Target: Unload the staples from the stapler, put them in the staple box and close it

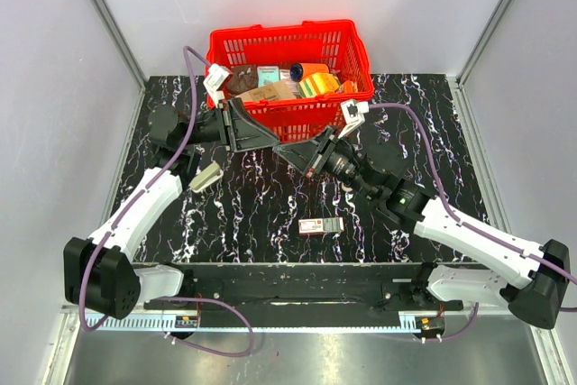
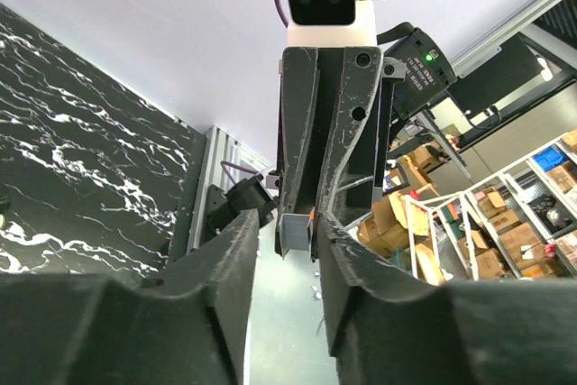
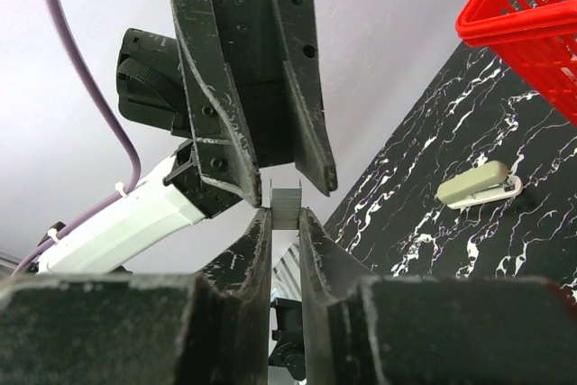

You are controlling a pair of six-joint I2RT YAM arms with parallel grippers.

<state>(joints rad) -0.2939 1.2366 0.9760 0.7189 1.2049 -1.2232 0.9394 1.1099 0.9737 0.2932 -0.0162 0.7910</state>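
Over the black marbled table (image 1: 261, 214), my right gripper (image 3: 285, 223) pinches a strip of staples (image 3: 286, 202), my left gripper (image 2: 288, 230) stands slightly parted around it, and the stapler (image 1: 206, 178) lies apart, so I judge the unloading nearly done.

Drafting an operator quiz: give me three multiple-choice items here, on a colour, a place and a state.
1. Plastic mesh basket: A blue; B red; C green.
2. Pale grey-beige stapler: A in that basket; B on the black marbled table; C in a gripper.
3. Right gripper: A wide open; B out of view; C shut on the small silver staple strip.
B, its walls are red; B, it lies on the tabletop; C, its fingertips pinch the strip.
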